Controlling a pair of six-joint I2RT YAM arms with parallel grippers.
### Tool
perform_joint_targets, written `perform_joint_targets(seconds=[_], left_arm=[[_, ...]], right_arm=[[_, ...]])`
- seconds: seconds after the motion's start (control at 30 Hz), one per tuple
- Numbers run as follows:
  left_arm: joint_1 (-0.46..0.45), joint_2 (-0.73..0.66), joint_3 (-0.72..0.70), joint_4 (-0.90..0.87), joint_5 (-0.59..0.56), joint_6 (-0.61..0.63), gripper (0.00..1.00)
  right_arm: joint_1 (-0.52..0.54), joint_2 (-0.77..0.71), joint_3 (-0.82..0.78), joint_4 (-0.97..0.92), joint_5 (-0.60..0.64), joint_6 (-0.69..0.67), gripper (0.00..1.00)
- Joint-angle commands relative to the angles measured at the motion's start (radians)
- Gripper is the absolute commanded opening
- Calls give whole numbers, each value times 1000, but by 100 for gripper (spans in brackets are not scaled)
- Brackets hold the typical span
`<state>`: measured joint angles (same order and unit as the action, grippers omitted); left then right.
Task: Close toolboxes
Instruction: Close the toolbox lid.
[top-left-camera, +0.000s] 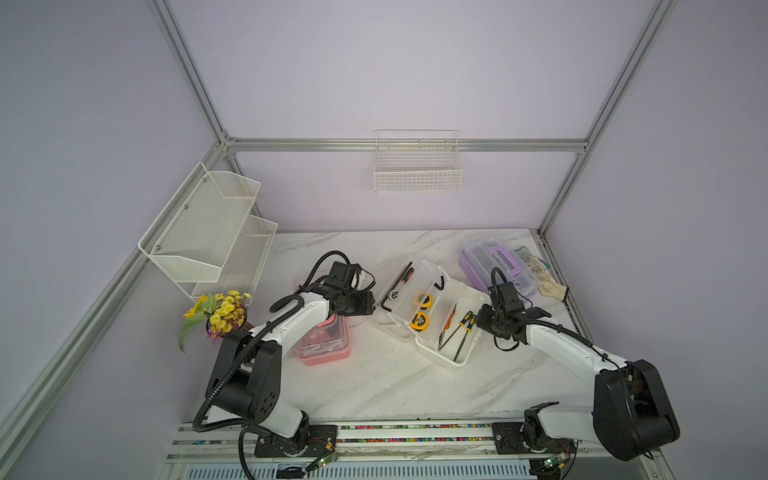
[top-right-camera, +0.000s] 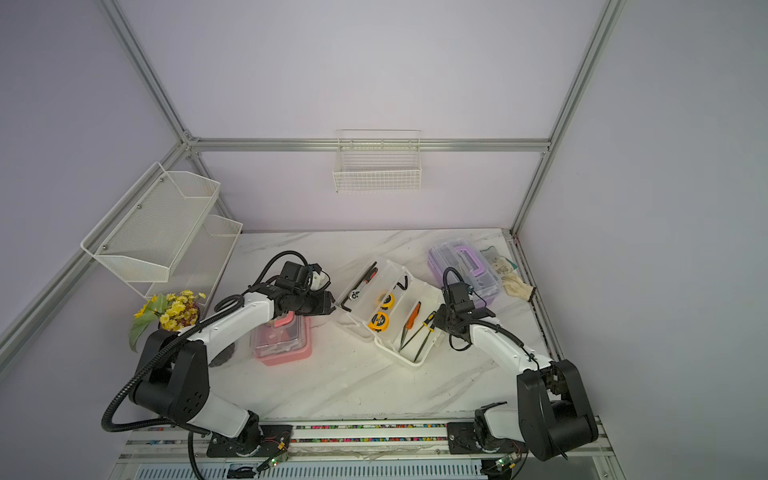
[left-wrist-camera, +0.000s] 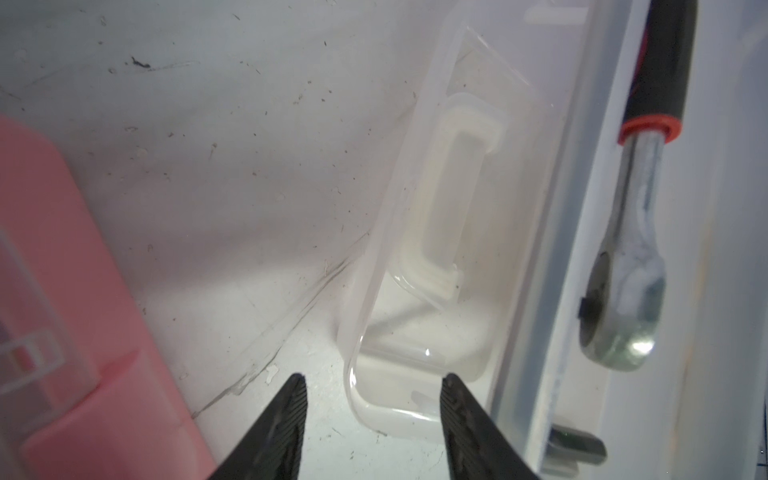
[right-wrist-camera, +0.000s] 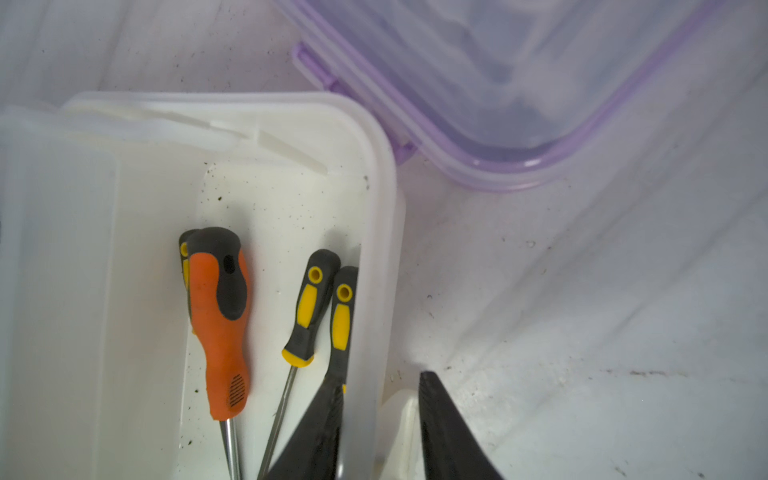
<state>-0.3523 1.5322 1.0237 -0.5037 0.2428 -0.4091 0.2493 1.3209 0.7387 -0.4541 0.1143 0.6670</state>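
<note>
The left gripper (left-wrist-camera: 372, 378), jaws apart, straddles the outer edge of the clear lid (left-wrist-camera: 453, 199) lying flat mid-table; the white toolbox (right-wrist-camera: 382, 208) lies beyond, long axis along the hinge, its far wall between the fingers of the right gripper (right-wrist-camera: 380, 374), grip uncertain, so the lid probably folds rightward

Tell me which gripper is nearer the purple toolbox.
Right. The right gripper straddles the white toolbox's wall, just beside the purple toolbox; the left gripper is across that box, at its clear lid's corner.
</note>
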Motion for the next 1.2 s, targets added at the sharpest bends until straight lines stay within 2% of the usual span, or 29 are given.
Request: perform_joint_targets(seconds=[0.0, 0.27, 0.5, 0.67, 1.1, 1.17], left_arm=[[-30, -44, -57, -101, -50, -28, 53], [-52, -69, -56, -111, -109, -45, 52], [-114, -12, -40, -101, -87, -73, 49], [-145, 32, -68, -22, -45, -120, 48], [-141, 64, -81, 121, -128, -150, 22], [-130, 60, -92, 145, -128, -157, 22]], right_arm=[[-28, -3, 16, -51, 89, -30, 34], [-63, -5, 14, -54, 152, -78, 34], [-82, -23, 14, -41, 136, -89, 34], [-82, -24, 9, -17, 92, -74, 34], [-82, -54, -22, -18, 28, -55, 34], [-83, -54, -24, 13, 19, -52, 34]])
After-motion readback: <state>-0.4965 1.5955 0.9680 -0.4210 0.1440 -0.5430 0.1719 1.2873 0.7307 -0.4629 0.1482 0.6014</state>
